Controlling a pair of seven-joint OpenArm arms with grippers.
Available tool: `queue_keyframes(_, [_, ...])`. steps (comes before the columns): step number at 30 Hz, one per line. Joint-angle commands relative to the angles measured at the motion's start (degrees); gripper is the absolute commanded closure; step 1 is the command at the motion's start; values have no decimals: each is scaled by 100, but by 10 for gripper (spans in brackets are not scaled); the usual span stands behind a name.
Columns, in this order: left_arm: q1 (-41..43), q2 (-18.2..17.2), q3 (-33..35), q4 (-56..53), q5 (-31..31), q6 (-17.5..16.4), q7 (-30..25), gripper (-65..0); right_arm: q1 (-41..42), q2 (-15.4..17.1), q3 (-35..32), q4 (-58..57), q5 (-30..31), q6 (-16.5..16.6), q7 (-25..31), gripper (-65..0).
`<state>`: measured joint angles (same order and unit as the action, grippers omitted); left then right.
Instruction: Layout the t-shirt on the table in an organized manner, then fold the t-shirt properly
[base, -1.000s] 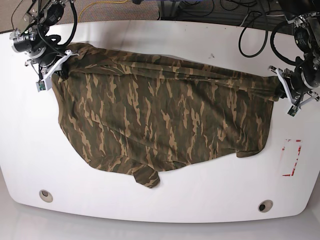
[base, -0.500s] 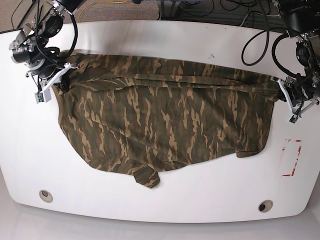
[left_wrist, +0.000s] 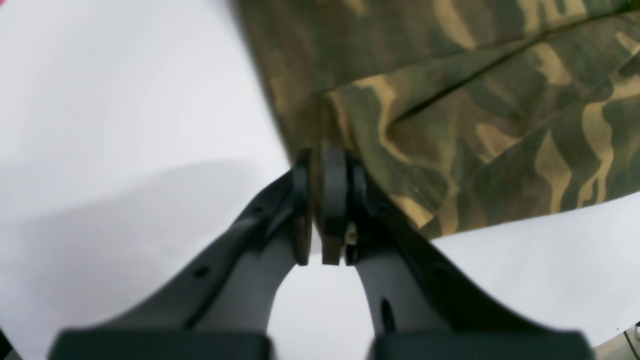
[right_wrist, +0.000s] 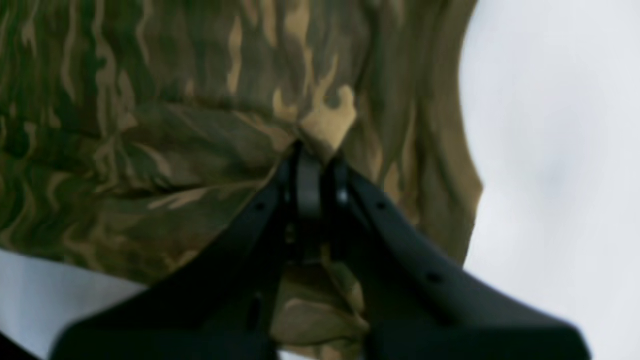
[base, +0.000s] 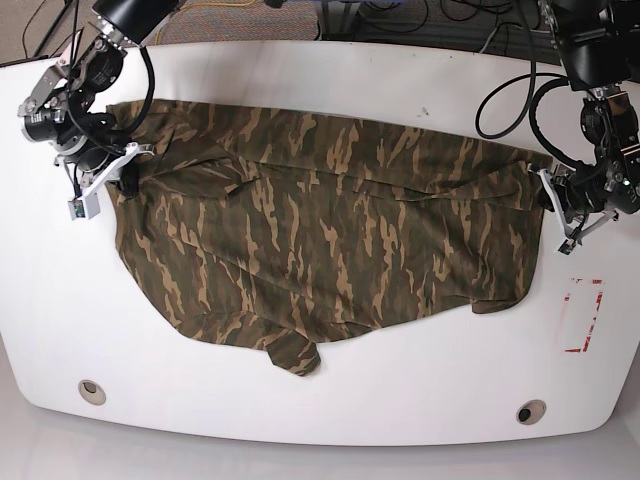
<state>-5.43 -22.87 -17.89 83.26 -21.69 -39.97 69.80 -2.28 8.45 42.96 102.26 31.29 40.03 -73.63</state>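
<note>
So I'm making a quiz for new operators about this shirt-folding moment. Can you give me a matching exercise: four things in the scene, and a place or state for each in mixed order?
Column one:
1. left hand
2. right hand
3. tape mark
4. grommet hole

Column two:
A. red and white, on bare table beside the shirt
B. shut on the t-shirt, base view's left end
C. round, near the front left corner in base view
D. shut on the t-shirt, base view's right end

Pairs: 1-D, 2-B, 3-A, 4-C

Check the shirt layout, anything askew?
Yes. The shirt lies crooked on the table: its near edge runs diagonally, with a sleeve bunched at the near hem. Creases run between both pinched ends. Nothing looks torn or spilled.
</note>
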Motion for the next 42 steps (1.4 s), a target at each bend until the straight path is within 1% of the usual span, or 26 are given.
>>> queue_keyframes(1, [-191, -135, -53, -58, 46, -3, -75, -24, 92, 223, -142, -103, 76, -3, 211, 0])
queue_keyframes(4, [-226, -135, -53, -173, 37, -3, -83, -24, 92, 338, -292, -270, 76, -3, 325, 0])
queue_keyframes(7, [-226, -135, -53, -252, 37, -3, -136, -24, 92, 382, -353, -402, 76, -3, 422, 0])
queue_keyframes(13, [-182, -152, -44, -287, 46, -3, -532, -24, 101, 399, -371, -516, 67, -3, 466, 0])
queue_keyframes(17, [-173, -152, -44, -287, 46, -3, -567, -24, 101, 522, -388, -525, 67, -3, 475, -2])
queue_keyframes(19, [-173, -152, -44, -287, 46, -3, -567, -24, 101, 557, -388, -525, 67, -3, 475, -17])
queue_keyframes(22, [-173, -161, -79, -260, 46, -3, -567, -28, 110, 619, -379, -507, 67, -3, 475, -114])
queue_keyframes(23, [-173, -161, -88, -243, 29, -3, -567, -40, 110, 672, -379, -498, 76, -3, 475, -163])
queue_keyframes(24, [-173, -161, -88, -243, 20, -3, -567, -51, 110, 689, -379, -498, 84, -3, 475, -193])
queue_keyframes(25, [-191, -161, -97, -243, 11, -3, -567, -74, 110, 733, -362, -490, 102, -3, 475, -249])
queue_keyframes(28, [-200, -161, -273, -234, 2, -3, -567, -131, 101, 795, -353, -270, 102, -3, 475, -358])
queue_keyframes(30, [-200, -135, -466, -234, -7, -3, -558, -161, 75, 821, -344, -41, 102, -3, 475, -415])
queue_keyframes(32, [-209, -117, -615, -234, -7, -3, -558, -187, 39, 812, -344, 170, 76, -3, 448, -457])
queue_keyframes(35, [-226, -99, -659, -225, -7, -3, -558, -217, -163, 795, -344, 495, 111, -3, 448, -501])
queue_keyframes(39, [-182, -38, -686, 12, 2, -3, -523, -228, -427, 768, -344, 873, 111, -3, 439, -520])
queue_keyframes(42, [29, -38, -668, 267, 2, -3, -400, -225, -655, 593, -344, 996, 111, -3, 439, -517])
